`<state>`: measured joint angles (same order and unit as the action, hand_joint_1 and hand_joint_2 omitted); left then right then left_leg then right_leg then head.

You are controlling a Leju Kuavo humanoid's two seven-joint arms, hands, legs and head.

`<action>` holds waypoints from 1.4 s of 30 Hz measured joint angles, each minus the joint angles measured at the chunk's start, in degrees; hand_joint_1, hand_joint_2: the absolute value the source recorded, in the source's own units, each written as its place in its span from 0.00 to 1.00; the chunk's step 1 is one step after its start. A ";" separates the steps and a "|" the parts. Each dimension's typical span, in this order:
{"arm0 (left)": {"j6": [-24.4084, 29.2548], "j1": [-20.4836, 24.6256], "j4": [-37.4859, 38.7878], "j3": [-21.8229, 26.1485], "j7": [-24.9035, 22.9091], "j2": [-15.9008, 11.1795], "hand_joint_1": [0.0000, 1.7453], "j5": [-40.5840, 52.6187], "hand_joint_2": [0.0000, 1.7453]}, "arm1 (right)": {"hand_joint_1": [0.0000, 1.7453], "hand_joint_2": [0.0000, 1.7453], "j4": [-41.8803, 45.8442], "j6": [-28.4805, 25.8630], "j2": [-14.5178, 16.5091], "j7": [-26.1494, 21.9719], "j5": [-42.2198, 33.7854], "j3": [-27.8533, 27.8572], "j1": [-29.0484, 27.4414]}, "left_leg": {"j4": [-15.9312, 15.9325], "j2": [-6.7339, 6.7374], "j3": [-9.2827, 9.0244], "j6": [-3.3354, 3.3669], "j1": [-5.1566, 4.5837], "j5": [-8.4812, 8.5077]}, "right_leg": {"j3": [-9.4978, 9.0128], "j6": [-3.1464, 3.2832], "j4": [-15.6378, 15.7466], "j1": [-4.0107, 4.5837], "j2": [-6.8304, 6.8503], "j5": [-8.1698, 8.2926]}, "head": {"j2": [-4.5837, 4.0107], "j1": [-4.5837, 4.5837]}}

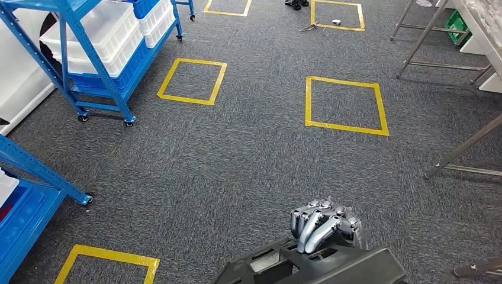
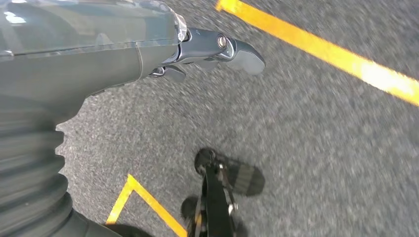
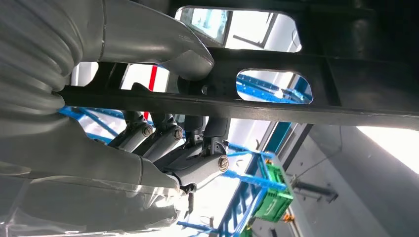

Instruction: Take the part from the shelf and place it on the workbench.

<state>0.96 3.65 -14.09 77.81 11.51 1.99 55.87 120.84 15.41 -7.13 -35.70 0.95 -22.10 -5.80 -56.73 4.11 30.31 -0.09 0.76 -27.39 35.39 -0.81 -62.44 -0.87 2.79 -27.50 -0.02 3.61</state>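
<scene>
— Head view first: what's the right hand [image 1: 324,223] doing?

— It sits at the near edge, right of centre, its fingers [image 1: 311,228] curled over the top bar of a black part [image 1: 331,265] — a flat frame with cut-out openings. The part is held low above the grey carpet [image 1: 254,154]. Yellow tape squares [image 1: 346,105] mark the floor, and blue shelving [image 1: 89,56] with white bins [image 1: 100,29] stands far left. Metal table legs [image 1: 459,152] come in from the right.

— And the left wrist view?

— The left hand [image 2: 207,52] hangs over the carpet, with yellow tape [image 2: 321,49] beyond it. Its fingers [image 2: 244,55] hold nothing and are spread open.

— Right wrist view?

— Close up, the thumb [image 3: 163,49] presses one face of the black part [image 3: 276,106] and the darker fingers [image 3: 173,143] wrap the other face, so the bar is clamped between them. Through the part's openings you see blue shelving [image 3: 257,197], and below its edge a green crate [image 3: 272,200].
</scene>
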 joint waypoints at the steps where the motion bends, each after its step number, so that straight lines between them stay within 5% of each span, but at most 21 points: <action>1: -0.20 0.01 0.01 -0.11 0.09 0.11 0.00 -0.01 1.00 | 0.96 1.00 0.11 0.27 -0.02 -0.01 -0.23 0.35 -0.44 | -0.10 0.44 -0.17 -0.33 -0.14 -0.22 | -1.40 0.26 2.59 0.19 0.94 0.59 | 0.00 0.00; 2: -0.36 0.02 0.01 -0.21 0.11 0.21 0.00 -0.03 1.00 | 0.96 1.00 0.12 0.60 -0.07 -0.01 -0.68 0.78 -0.68 | -0.18 0.95 -0.34 -0.68 -0.30 -0.41 | -1.96 0.58 3.74 0.42 1.43 0.62 | 0.00 0.00; 5: -0.74 0.21 0.02 -0.46 0.22 0.54 0.00 -0.03 1.00 | 0.96 1.00 -0.22 1.72 -0.27 0.01 -2.35 2.14 -0.49 | -0.40 1.89 -0.75 -1.64 -0.24 -0.96 | -1.78 1.60 3.97 0.54 -0.48 0.80 | 0.00 0.00; 7: -1.01 0.32 0.02 -0.55 0.40 0.66 0.00 -0.02 1.00 | 0.96 1.00 -0.61 2.32 -0.34 0.02 -3.21 2.63 0.63 | -3.50 -0.39 0.38 -2.15 0.07 -3.16 | -1.81 2.35 4.25 0.27 -1.75 1.12 | 0.00 0.00; 10: -1.13 0.11 0.03 -0.57 0.69 0.72 0.00 -0.07 1.00 | 0.96 1.00 -1.32 2.75 -0.37 0.08 -4.24 2.88 2.40 | -14.61 -3.39 5.64 -2.42 0.25 -8.31 | -1.69 2.89 4.23 0.36 -3.72 1.29 | 0.00 0.00; 12: -1.06 -0.04 0.03 -0.56 0.94 0.74 0.00 -0.25 1.00 | 0.96 1.00 -1.85 3.02 -0.36 0.10 -4.59 2.96 3.21 | -16.89 -3.63 7.12 -2.30 0.24 -7.82 | -1.66 2.93 4.08 0.52 -5.19 1.31 | 0.00 0.00; 14: -0.94 -0.01 0.02 -0.55 1.13 0.76 0.00 -0.56 1.00 | 0.96 1.00 -2.33 3.45 -0.32 0.11 -4.78 2.97 4.30 | -10.83 -4.43 4.72 -1.84 0.24 -3.64 | -1.70 2.90 3.89 0.60 -6.63 1.30 | 0.00 0.00; 16: -0.88 0.12 0.02 -0.56 1.20 0.71 0.00 -0.79 1.00 | 0.96 1.00 -2.76 3.67 -0.25 0.14 -5.02 2.97 5.47 | -3.60 -6.97 1.74 -1.26 0.27 -0.73 | -1.52 2.57 3.69 0.63 -7.86 1.37 | 0.00 0.01; 18: -0.87 0.24 0.02 -0.56 1.21 0.67 0.00 -0.88 1.00 | 0.96 1.00 -3.10 3.67 -0.15 0.19 -5.24 2.96 6.27 | -1.07 -8.30 0.74 -0.82 0.07 -0.38 | -1.12 1.82 3.71 0.37 -8.97 1.64 | 0.00 0.01; 19: -0.87 0.33 0.02 -0.55 1.21 0.69 0.00 -0.91 1.00 | 0.96 1.00 -3.25 3.67 -0.13 0.20 -5.29 2.96 6.53 | -0.79 -7.81 0.66 -0.59 -0.02 -0.18 | -0.96 1.37 3.85 0.25 -9.55 1.84 | 0.00 0.01; 22: -0.89 0.60 0.05 -0.55 1.27 0.87 0.00 -1.04 1.00 | 0.96 1.00 -3.53 3.68 -0.10 0.21 -5.44 2.97 7.28 | 0.36 -5.90 0.32 0.48 0.29 0.66 | 0.14 0.44 2.07 0.34 -7.38 0.57 | 0.00 -0.01; 25: -0.88 0.38 0.06 -0.54 1.36 0.94 0.00 -1.26 1.00 | 0.96 1.00 -3.80 3.81 -0.09 0.27 -5.96 3.09 7.97 | 0.67 -3.66 0.30 0.92 0.25 0.79 | 5.01 -0.17 -7.98 0.19 -3.68 -4.58 | 0.00 0.00; 27: -0.90 0.32 0.06 -0.52 1.48 0.97 0.00 -1.30 1.00 | 0.96 1.00 -3.99 4.16 -0.08 0.32 -6.31 3.42 7.99 | 0.62 -2.16 0.29 0.91 0.22 0.65 | 6.66 -0.60 -11.60 -0.15 -3.18 -5.15 | 0.00 -0.01; 29: -1.14 0.40 0.06 -0.52 1.76 1.01 0.00 -1.24 1.00 | 0.96 1.00 -4.12 4.54 -0.09 0.33 -6.56 3.90 8.01 | 0.50 -0.90 0.11 0.64 0.23 0.41 | 3.91 -0.79 -6.66 -0.41 -2.27 -2.02 | 0.00 0.00; 31: -1.57 0.48 0.06 -0.52 2.14 0.95 0.00 -1.16 1.00 | 0.96 1.00 -4.18 4.67 -0.10 0.33 -6.82 4.36 8.06 | 0.26 0.08 -0.19 0.07 0.05 -0.04 | -0.28 -0.44 1.15 -0.18 0.33 0.59 | 0.00 0.00; 33: -1.93 0.57 0.06 -0.52 2.37 0.80 0.00 -1.13 1.00 | 0.96 1.00 -4.27 4.64 -0.10 0.31 -7.04 4.71 8.07 | 0.13 1.00 -0.48 -0.62 -0.24 -0.44 | -1.82 0.17 4.29 0.30 1.47 0.99 | 0.00 0.00; 35: -2.13 0.72 0.06 -0.52 2.43 0.67 0.00 -1.12 1.00 | 0.96 1.00 -4.35 4.61 -0.10 0.29 -7.13 5.01 8.01 | 0.19 1.96 -0.78 -1.27 -0.26 -0.72 | -1.69 0.79 4.38 0.38 0.05 1.12 | 0.00 0.00; 37: -2.20 0.83 0.07 -0.53 2.47 0.59 0.00 -1.10 1.00 | 0.96 1.00 -4.39 4.62 -0.10 0.29 -7.15 5.21 8.03 | -1.52 0.48 -0.40 -1.85 0.01 -2.22 | -1.80 1.55 4.68 0.09 -1.18 1.34 | 0.00 0.01; 39: -2.24 0.77 0.07 -0.54 2.50 0.53 0.00 -1.15 1.00 | 0.96 1.00 -4.44 4.61 -0.09 0.28 -7.17 5.25 8.08 | -7.88 -2.39 2.27 -2.17 0.27 -5.82 | -1.90 2.11 4.81 -0.06 -2.40 1.46 | 0.00 0.02; 41: -2.19 0.56 0.07 -0.54 2.54 0.47 0.00 -1.26 1.00 | 0.96 1.00 -4.59 4.60 -0.08 0.25 -7.21 5.25 7.92 | -15.69 -3.47 6.11 -2.30 0.32 -8.84 | -1.89 2.31 4.77 0.05 -3.82 1.47 | 0.00 0.02; 42: -2.14 0.49 0.07 -0.53 2.57 0.44 0.00 -1.30 1.00 | 0.96 1.00 -4.69 4.60 -0.03 0.23 -7.23 5.25 7.76 | -17.41 -3.59 7.17 -2.31 0.32 -8.82 | -1.93 2.32 4.75 0.10 -4.63 1.46 | 0.00 0.02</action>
<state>-1.19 4.14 -14.03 77.28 14.09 2.43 54.57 116.14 20.00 -7.16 -35.46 -6.28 -16.85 1.96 -74.14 0.52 37.48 -2.40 1.09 -36.21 33.46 1.51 -57.70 -0.76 -1.84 -26.04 -0.02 3.63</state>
